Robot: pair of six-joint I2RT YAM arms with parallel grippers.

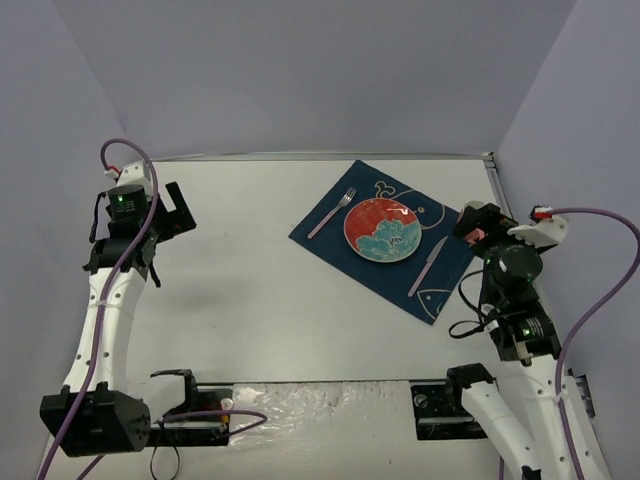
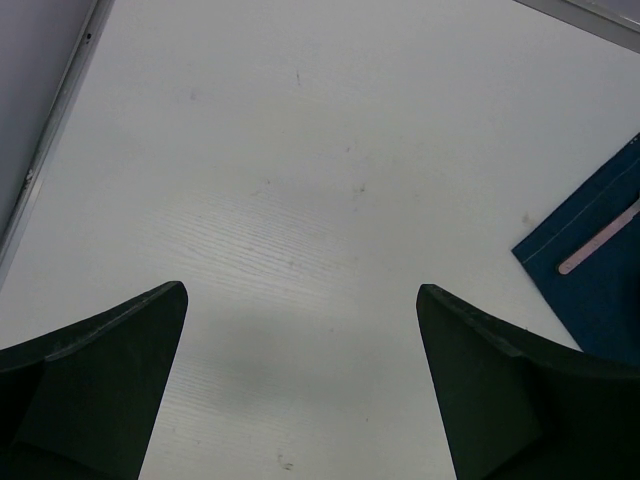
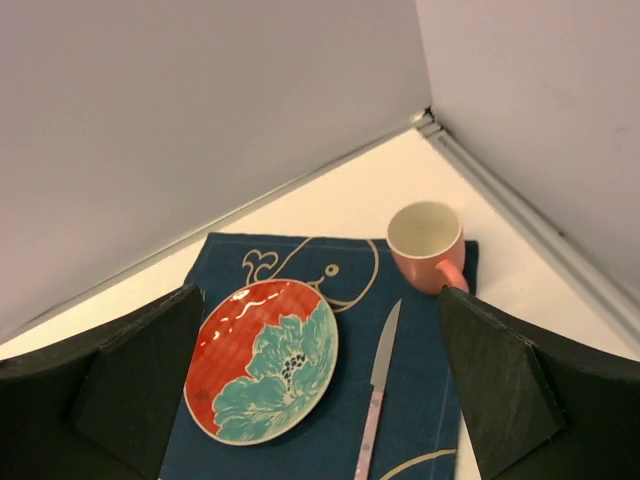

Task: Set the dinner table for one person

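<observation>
Dinner table (image 1: 250, 285): white, matte, faintly scuffed; lavender walls (image 1: 300, 70) around.

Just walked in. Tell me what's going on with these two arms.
Two robot arms are setting the dinner table for one. A blue placemat lies at the far right, carrying a floral plate, a fork on one side of it, a knife on the other, and a pink cup near the knife's tip. The right gripper hovers by the mat's right corner, jaws wide and empty. The left gripper hangs over bare table on the left, also open. Nothing is held.
</observation>
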